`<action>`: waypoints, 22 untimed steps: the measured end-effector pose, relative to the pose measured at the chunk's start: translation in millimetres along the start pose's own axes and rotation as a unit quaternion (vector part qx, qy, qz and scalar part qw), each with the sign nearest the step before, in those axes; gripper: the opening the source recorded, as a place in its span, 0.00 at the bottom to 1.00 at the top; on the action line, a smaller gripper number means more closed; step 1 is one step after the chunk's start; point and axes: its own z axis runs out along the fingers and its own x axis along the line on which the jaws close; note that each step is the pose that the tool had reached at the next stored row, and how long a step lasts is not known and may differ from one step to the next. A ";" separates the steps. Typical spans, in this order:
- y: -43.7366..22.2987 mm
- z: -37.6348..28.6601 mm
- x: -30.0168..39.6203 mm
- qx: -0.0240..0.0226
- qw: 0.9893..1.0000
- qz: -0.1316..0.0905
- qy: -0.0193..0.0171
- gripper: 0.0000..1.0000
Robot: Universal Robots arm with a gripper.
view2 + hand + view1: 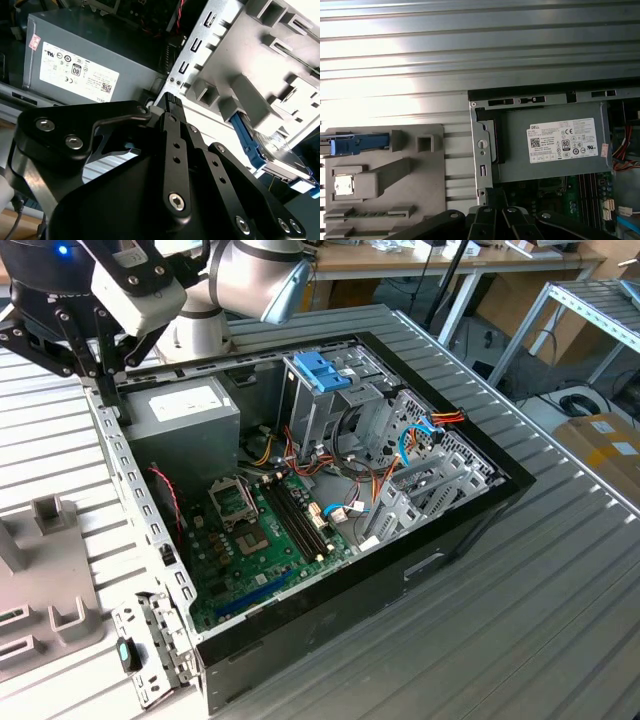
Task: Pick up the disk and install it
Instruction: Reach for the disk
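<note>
Over the rim of the open computer case (330,590), the hand (171,102) hangs closed and empty, close to the grey power box (90,55). Off to one side of the hand, outside the case, the disk (278,152) stands on edge in a grey holder (420,180) on the ribbed counter (470,50).

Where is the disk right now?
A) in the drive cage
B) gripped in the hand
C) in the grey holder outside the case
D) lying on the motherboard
C: in the second wrist view the disk, blue frame showing, sits in a slot of the grey holder.
</note>
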 end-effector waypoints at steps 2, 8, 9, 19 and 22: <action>0.0 0.0 0.5 0.000 1.000 0.000 0.000 0.11; -0.2 -0.1 3.3 0.000 1.000 0.000 0.000 0.11; -0.3 -0.1 3.6 0.000 1.000 0.000 0.000 0.11; -0.6 -0.2 8.0 0.000 1.000 0.000 0.000 0.11; -0.7 -0.3 9.5 0.000 1.000 0.000 0.000 0.11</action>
